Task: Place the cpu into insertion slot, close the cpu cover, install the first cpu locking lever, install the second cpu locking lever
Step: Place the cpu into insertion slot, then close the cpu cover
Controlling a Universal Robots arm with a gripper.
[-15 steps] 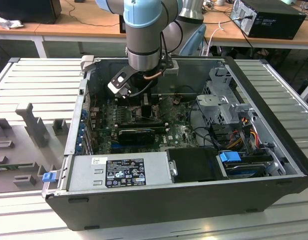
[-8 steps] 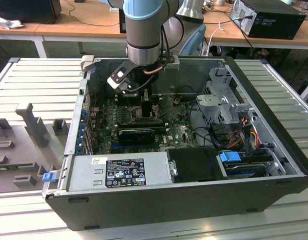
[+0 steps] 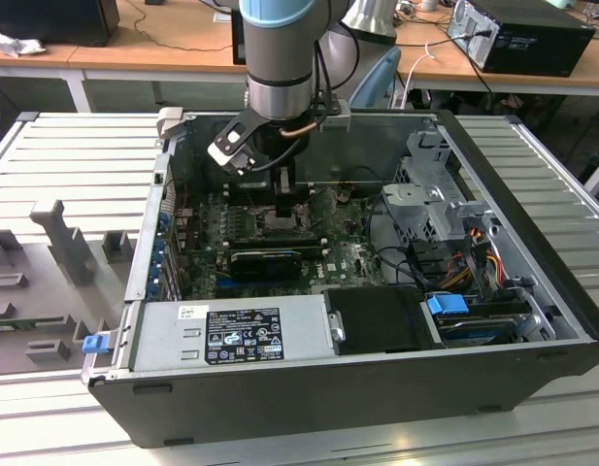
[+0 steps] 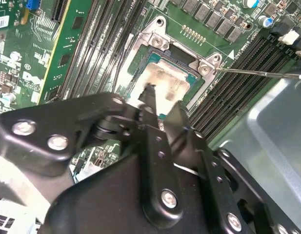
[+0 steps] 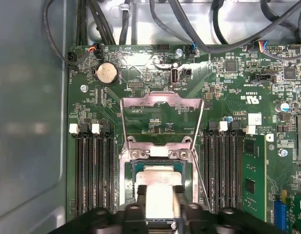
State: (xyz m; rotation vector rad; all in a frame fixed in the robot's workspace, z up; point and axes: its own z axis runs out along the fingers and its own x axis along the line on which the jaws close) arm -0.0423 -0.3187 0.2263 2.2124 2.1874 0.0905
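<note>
Exterior view, front to back. The open computer case (image 3: 309,408) lies on its side on a ribbed metal table (image 3: 66,165). Nearest the camera, along the lower part of the case, is a grey power supply (image 3: 243,335) with a dark label. A blue latch (image 3: 95,342) sits at lower left. Behind these is the green motherboard (image 3: 343,257), with a drive cage (image 3: 435,209) at the exterior view's right. The arm (image 3: 278,58) enters at top centre and points straight down. The gripper (image 3: 284,199) is low over the board, near frame centre. Wooden benches (image 3: 173,49) run along the back.

Wrist views, tool outward. The gripper is set narrow: in the first wrist view two black fingers (image 5: 140,192) stand over the cpu (image 5: 160,175), the pale chip not clamped between them. The cpu lies within the silvery rim of the insertion slot (image 5: 160,153). Cannot tell whether it is fully seated. Beyond the slot the cpu cover (image 5: 160,100) stands open, with green board showing through its cut-out. In the second wrist view a thin metal lever (image 4: 257,73) angles away from the slot's corner. Black memory slots (image 5: 94,170) flank the socket. Farther off is a coin cell battery (image 5: 106,73), then black cables (image 5: 189,24) by the case wall.
</note>
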